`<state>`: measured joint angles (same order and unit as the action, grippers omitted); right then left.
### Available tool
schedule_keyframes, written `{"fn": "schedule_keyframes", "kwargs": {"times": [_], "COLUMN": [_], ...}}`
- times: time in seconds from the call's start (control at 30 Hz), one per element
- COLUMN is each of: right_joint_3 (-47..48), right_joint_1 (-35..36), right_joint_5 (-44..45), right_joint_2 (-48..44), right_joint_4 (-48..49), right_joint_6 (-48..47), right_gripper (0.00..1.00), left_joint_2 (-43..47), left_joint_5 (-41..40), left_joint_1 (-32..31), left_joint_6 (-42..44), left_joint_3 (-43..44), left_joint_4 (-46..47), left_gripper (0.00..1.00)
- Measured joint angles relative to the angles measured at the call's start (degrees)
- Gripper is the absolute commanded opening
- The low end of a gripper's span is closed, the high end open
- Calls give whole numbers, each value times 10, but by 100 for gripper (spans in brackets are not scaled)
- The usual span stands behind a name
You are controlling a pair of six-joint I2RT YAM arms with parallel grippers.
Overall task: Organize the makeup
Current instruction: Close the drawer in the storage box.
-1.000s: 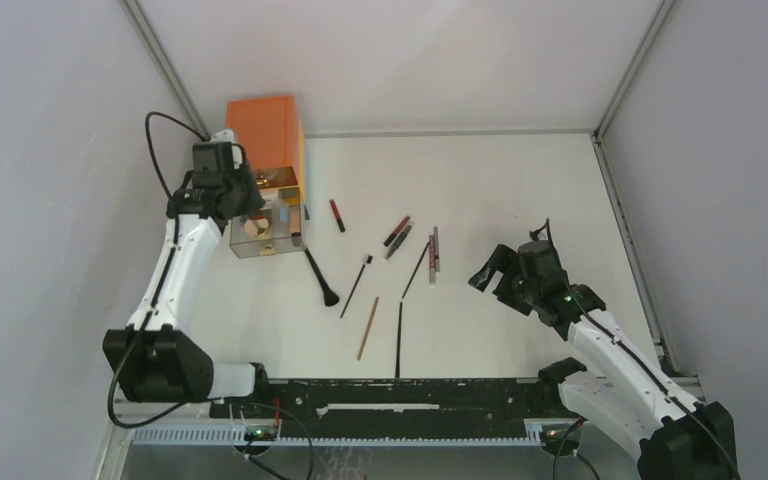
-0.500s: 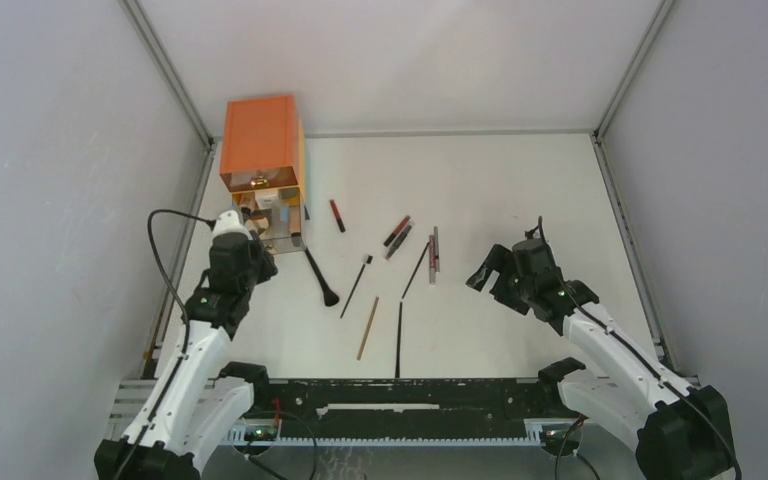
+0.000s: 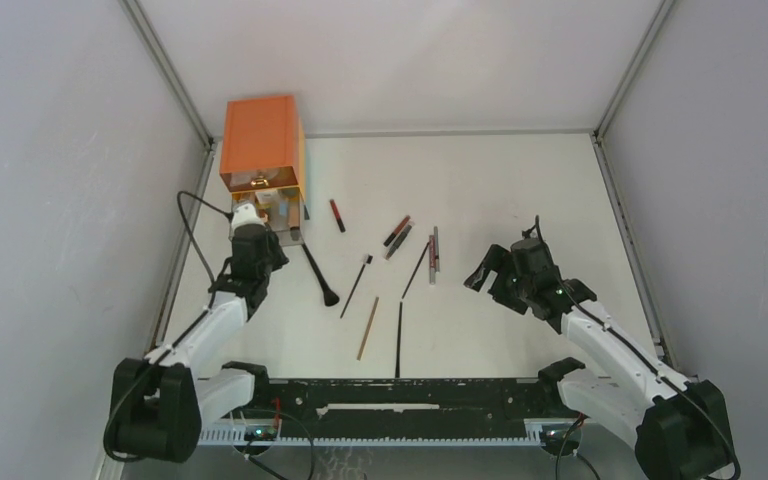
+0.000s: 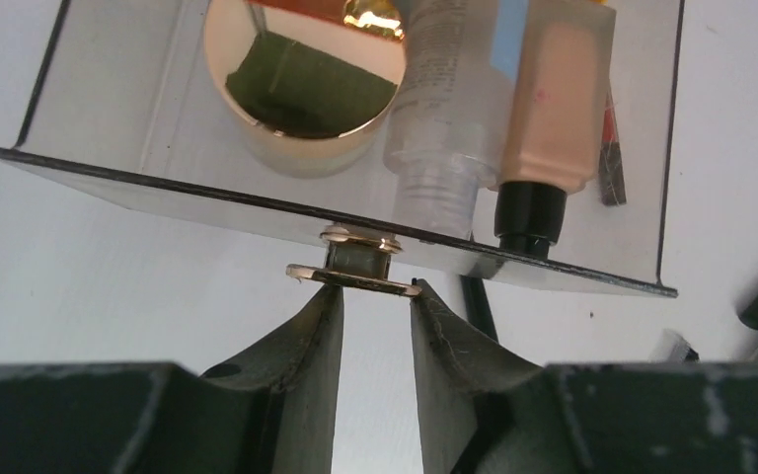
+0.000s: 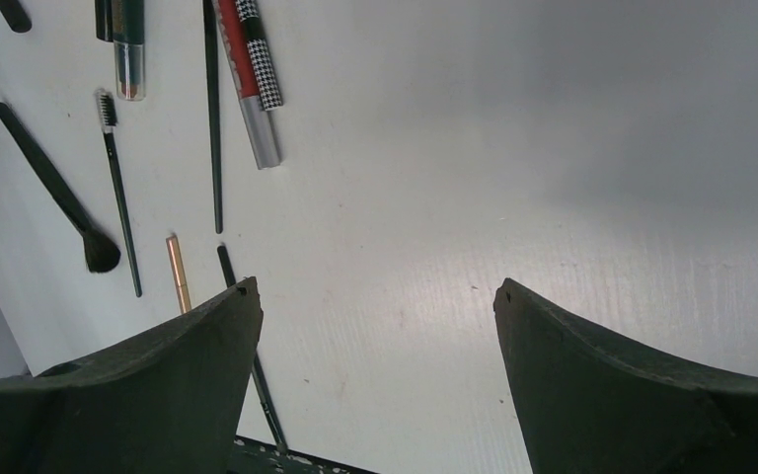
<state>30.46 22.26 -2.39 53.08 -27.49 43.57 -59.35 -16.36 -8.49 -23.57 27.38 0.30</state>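
The clear drawer (image 4: 109, 118) of the orange box (image 3: 260, 140) sticks out and holds a round gold compact (image 4: 301, 84), a clear tube (image 4: 444, 109) and a beige bottle (image 4: 553, 109). My left gripper (image 4: 377, 291) is in front of it, jaws a little apart, with both tips against the face of the gold knob (image 4: 355, 272) and nothing between them. More makeup lies loose mid-table: a black brush (image 3: 320, 275), a red pencil (image 3: 337, 214), a wooden pencil (image 3: 368, 327) and a black pencil (image 3: 399, 338). My right gripper (image 3: 490, 275) hovers wide open to their right, holding nothing.
A thin spoolie brush (image 3: 356, 285), dark tubes (image 3: 397, 235) and several slim pencils (image 3: 433, 255) lie between the two arms. Grey walls close in the white table (image 3: 520, 190) on three sides. The arms' black rail (image 3: 400, 395) runs along the near edge.
My left arm swung from beside the orange box down to the drawer's front. The drawer has slid partway back into the box. The right arm barely moved.
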Motion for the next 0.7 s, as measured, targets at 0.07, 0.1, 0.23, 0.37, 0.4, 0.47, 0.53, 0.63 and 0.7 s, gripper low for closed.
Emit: {"fn": "schedule_keyframes", "kwargs": {"times": [0.07, 0.1, 0.23, 0.37, 0.4, 0.47, 0.53, 0.63, 0.7], "right_joint_3": [0, 0, 0, 0, 0, 0, 0, 0, 0], "right_joint_1": [0, 0, 0, 0, 0, 0, 0, -1, -2], "right_joint_5": [-3, -5, -9, -7, -6, -1, 5, 9, 8], "right_joint_2": [7, 9, 10, 0, -6, -16, -25, -30, -26], "right_joint_4": [4, 5, 7, 0, -4, -9, -15, -19, -18], "right_joint_6": [0, 0, 0, 0, 0, 0, 0, 0, -1], "right_gripper": [94, 94, 94, 94, 94, 94, 94, 94, 94], "left_joint_2": [-36, -54, -141, -209, -223, -231, -216, -172, -120], "left_joint_5": [-1, -2, -6, 5, 11, 29, 46, 60, 58], "left_joint_1": [0, 0, 0, 3, 3, 3, 3, 4, 4], "left_joint_6": [22, 32, 77, 114, 120, 133, 141, 147, 150], "left_joint_3": [22, 37, 137, 249, 277, 309, 313, 310, 307], "left_joint_4": [13, 13, 17, 37, 38, 31, 26, 8, -5], "left_gripper": [34, 34, 34, 31, 31, 31, 31, 34, 48]}}
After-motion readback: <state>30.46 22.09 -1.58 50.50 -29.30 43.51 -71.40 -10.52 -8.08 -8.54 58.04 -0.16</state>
